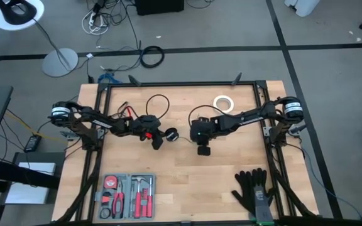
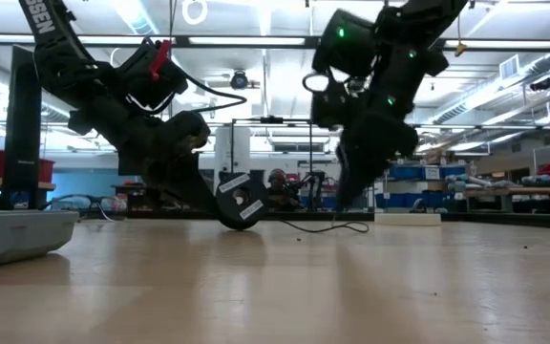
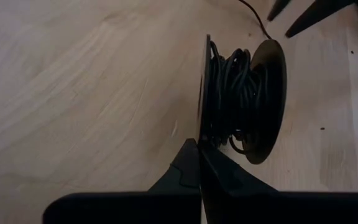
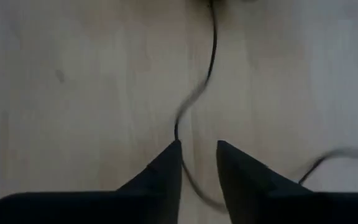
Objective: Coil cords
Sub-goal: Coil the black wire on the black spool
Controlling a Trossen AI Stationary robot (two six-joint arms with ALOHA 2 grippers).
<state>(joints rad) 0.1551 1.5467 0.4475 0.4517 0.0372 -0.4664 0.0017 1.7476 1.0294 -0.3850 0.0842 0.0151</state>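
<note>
Wooden desk (image 1: pixel 187 182) carrying all. Left hand (image 3: pixel 199 163) pinching flange of spool (image 3: pixel 241 99) near desk centre, cord (image 4: pixel 194 93) mostly wound on. Right hand (image 4: pixel 197 155) hovering slightly parted over loose tail. Cord judging light, limp, slippery; gripping tail close to spool looking best.

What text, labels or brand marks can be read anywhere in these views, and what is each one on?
"SSEN": white letters, cut off by the picture's edge, on the left arm in the low view.
White label on the spool held by the left gripper: print too small to read.
Tool tray: markings too small to read.
Right gripper, cord: no text.
</note>
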